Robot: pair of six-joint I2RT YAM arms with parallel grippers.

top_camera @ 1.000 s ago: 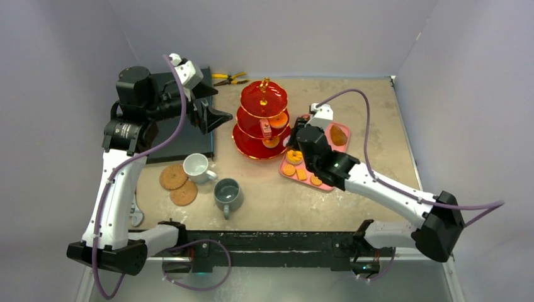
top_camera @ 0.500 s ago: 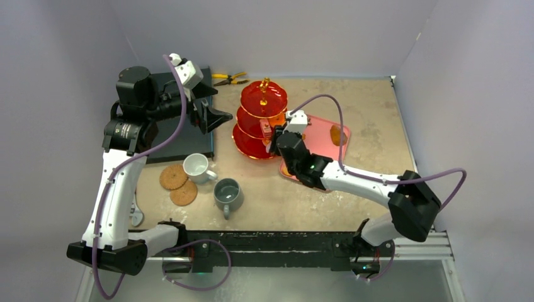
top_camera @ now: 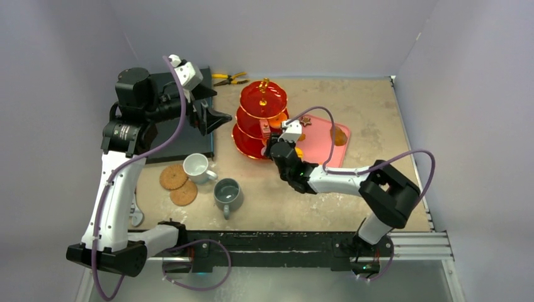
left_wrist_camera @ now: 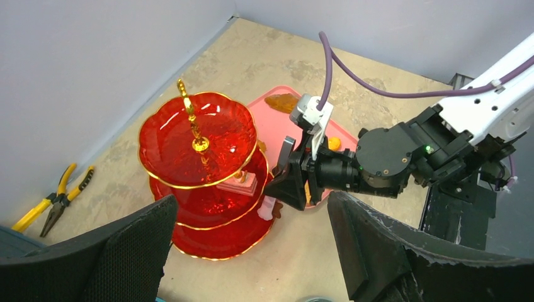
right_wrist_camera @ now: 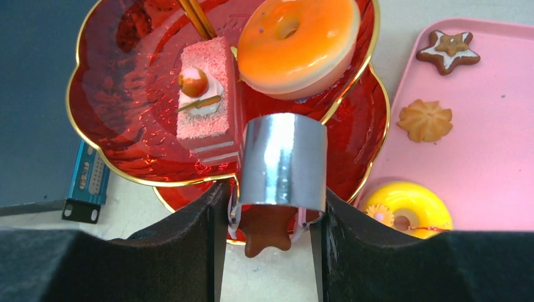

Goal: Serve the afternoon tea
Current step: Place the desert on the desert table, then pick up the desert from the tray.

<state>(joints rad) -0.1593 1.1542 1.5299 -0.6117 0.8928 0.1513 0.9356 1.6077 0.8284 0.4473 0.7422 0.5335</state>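
Observation:
The red three-tier stand with a gold handle stands at the table's middle back. Its middle tier holds a pink cake slice and an orange doughnut. My right gripper is shut on small metal tongs that hold a brown star biscuit, held over the rim of the stand's bottom tier. The tongs and the biscuit also show in the left wrist view. My left gripper is open and empty, raised left of the stand. The white mug, the grey mug and two cork coasters sit front left.
A pink tray right of the stand holds a star biscuit, a swirl biscuit, a yellow doughnut and a brown pastry. Yellow-handled pliers lie at the back. A dark slab lies under the left arm.
My right arm has swung left from the pink tray to the stand's bottom tier with the tongs in its jaws. The left arm has not moved.

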